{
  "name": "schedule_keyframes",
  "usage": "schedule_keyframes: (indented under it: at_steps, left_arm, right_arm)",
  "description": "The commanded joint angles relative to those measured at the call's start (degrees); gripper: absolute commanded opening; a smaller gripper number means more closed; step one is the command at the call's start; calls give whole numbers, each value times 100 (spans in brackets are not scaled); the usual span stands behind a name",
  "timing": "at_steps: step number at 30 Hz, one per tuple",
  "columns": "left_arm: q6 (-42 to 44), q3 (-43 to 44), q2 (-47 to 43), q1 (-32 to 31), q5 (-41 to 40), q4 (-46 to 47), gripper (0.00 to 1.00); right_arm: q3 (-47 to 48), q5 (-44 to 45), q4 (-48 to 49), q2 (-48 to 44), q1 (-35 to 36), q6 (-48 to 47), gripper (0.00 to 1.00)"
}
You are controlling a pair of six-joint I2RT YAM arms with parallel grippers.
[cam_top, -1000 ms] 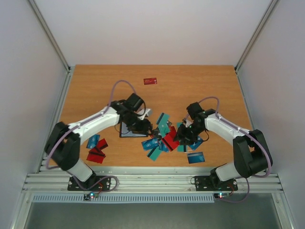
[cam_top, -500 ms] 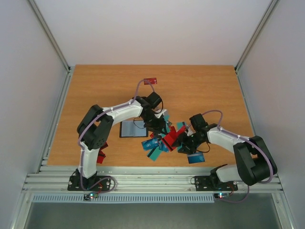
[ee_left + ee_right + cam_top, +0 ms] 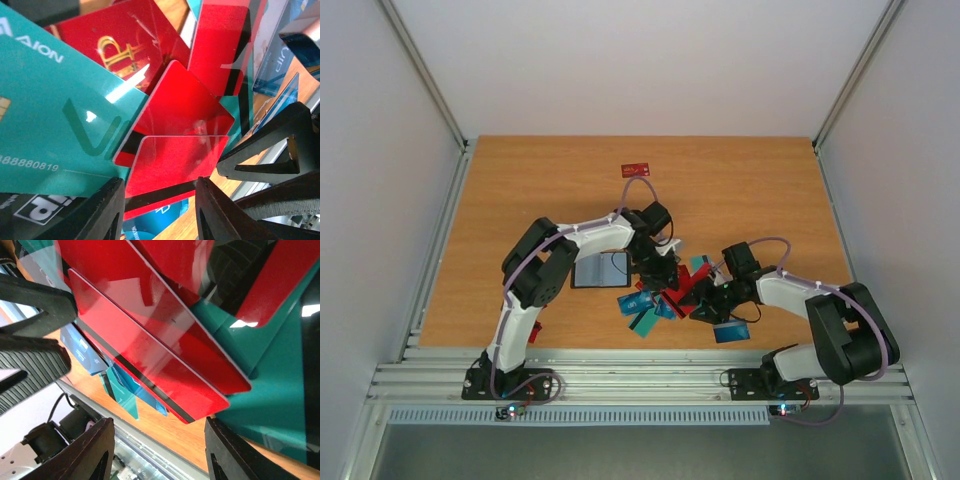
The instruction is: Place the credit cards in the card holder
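Left jaws: the left gripper (image 3: 159, 182) stands spread, pinching nothing, low over a red card (image 3: 172, 167) just right of the card holder (image 3: 597, 270).
Right jaws: the right gripper (image 3: 159, 425) is spread too, at the heap's side farthest from the card holder.
Credit cards: the credit cards (image 3: 642, 303) lie overlapped in a heap right of the card holder.
Risk: both grippers crowd one heap, so fingers may collide, or closing on stacked cards may lift two or scatter them.
Change: the left gripper has swung off the card holder to the heap; the right jaws have widened.
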Motion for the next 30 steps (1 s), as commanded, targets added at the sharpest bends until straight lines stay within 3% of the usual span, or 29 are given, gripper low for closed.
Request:
schedule_keyframes:
  at_steps: [1,16,30]
  left_arm:
    - [84,-271,293,-141,-4,147,41]
    - [-92,-733,165,-183,271,321,37]
    - [530,-1006,-447,-159,1345,389,35]
  right_arm:
    - [-132,162,255,157,-149,-36,51]
    - [-329,-293,1250,101,-297,104,49]
    - [-196,-127,827,619,-297,-251,44]
